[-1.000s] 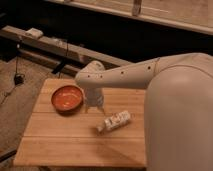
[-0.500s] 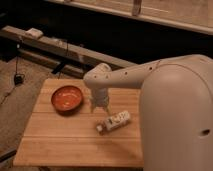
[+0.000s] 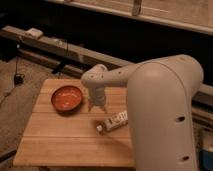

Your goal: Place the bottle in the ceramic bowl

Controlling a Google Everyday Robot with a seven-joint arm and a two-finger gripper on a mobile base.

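The small white bottle lies on its side on the wooden table, right of centre, cap toward the front left. The orange-red ceramic bowl sits empty on the table's far left part. My gripper hangs from the big white arm, pointing down between the bowl and the bottle, just above and behind the bottle's cap end. It holds nothing.
The white arm covers the table's right side. Behind the table runs a dark ledge with a small white object and cables dropping to the floor at the left.
The gripper has moved slightly right and forward, away from the bowl and closer to the bottle. Bottle and bowl have not moved.
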